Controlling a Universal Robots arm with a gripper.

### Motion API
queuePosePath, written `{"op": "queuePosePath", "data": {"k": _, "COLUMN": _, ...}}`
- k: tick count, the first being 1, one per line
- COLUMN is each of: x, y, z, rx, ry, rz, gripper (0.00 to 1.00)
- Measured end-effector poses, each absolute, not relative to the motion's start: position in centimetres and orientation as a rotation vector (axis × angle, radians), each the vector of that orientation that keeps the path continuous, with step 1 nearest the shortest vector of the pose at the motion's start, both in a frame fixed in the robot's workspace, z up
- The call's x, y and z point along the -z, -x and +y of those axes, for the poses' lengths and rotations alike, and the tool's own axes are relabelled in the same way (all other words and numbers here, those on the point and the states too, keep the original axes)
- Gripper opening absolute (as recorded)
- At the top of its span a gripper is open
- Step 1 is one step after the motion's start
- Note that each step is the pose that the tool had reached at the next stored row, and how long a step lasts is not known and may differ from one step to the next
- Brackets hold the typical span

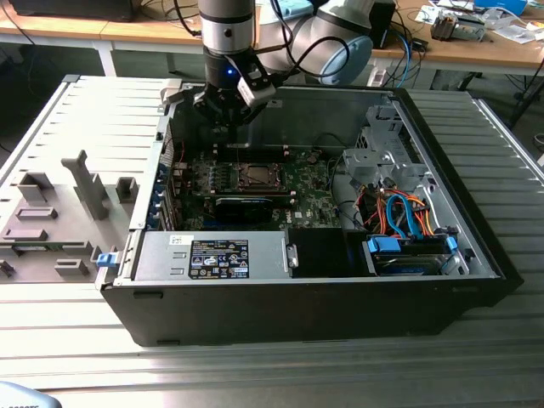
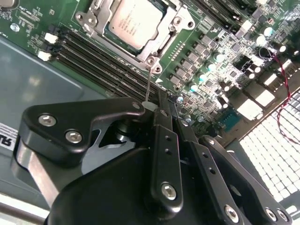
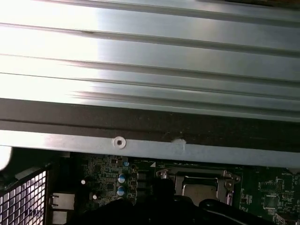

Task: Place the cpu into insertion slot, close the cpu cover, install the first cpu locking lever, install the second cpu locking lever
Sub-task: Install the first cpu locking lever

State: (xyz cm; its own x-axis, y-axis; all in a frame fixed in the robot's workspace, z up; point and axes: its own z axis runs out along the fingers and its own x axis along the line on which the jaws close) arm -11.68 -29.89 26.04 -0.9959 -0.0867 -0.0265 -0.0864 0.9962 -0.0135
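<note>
The claw [image 2: 157, 105], seemingly pinched narrow, hovers above the cpu [image 2: 133, 21]; labels are unreadable.

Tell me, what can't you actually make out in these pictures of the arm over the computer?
- Gripper: in the second wrist view its own black body covers the fingertips, though it is shut.
- Cpu: seated in its socket, but the picture's edge cuts off its far side.
- Cpu cover and locking levers: whether latched is too small to tell in the exterior view.
- Motherboard: in the first wrist view, partly hidden by the case wall.
</note>
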Motion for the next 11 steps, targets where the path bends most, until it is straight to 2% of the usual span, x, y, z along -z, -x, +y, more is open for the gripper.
{"op": "queuePosePath", "data": {"k": 11, "x": -26.0, "y": 10.5, "z": -29.9, "rx": 0.019, "ry": 0.135, "rz": 3.112, "gripper": 0.11}}
